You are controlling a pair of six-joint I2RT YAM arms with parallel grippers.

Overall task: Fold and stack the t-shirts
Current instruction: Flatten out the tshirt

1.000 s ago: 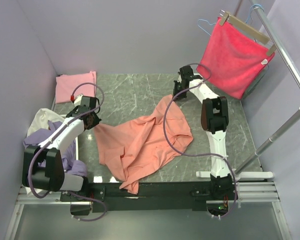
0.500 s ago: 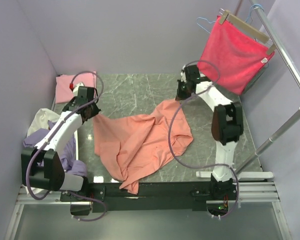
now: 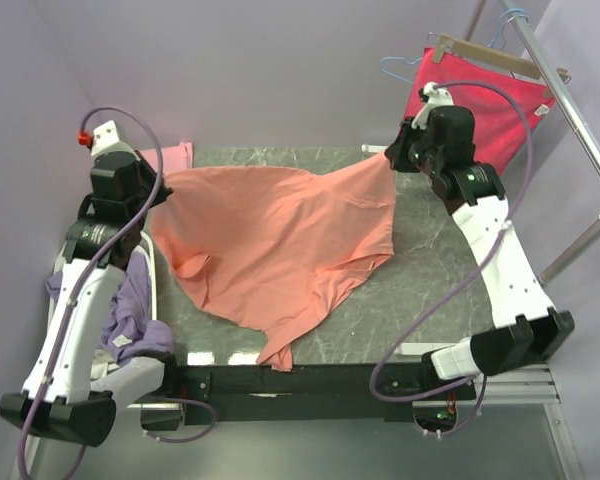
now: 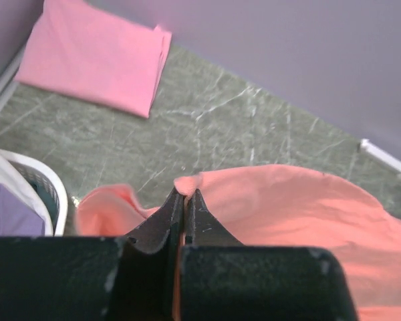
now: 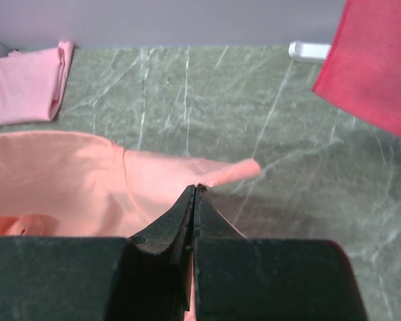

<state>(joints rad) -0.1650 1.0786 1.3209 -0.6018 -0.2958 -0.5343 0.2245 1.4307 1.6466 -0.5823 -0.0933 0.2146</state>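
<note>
Shirt up and spreading: the salmon-orange t-shirt (image 3: pixel 280 250) now hangs stretched between the two arms. Its far edge is lifted off the marble table (image 3: pixel 435 265) and its lower part trails down toward the near edge. A second ago it lay in a crumpled heap mid-table with both arms low over it. Now both arms are raised and drawn apart toward the back corners, and the cloth has opened into a broad sheet.

The left gripper (image 4: pixel 184 195) is pinched tight on one end of the raised edge, fabric bulging either side of its closed jaws. The right gripper (image 5: pixel 194 190) is clamped just as hard on the other end, a tongue of cloth poking past its tips.

The folded light pink t-shirt (image 4: pixel 93 60) sits at the back left corner, likely the start of the stack. A lavender t-shirt (image 3: pixel 130 300) waits in the white basket (image 4: pixel 59 200) at the left. The crimson cloth (image 5: pixel 381 67) hangs close behind the right arm.

This looks like the spreading step before the first fold. Creases remain low on the left, so the shirt needs an even lowering to land flat.
</note>
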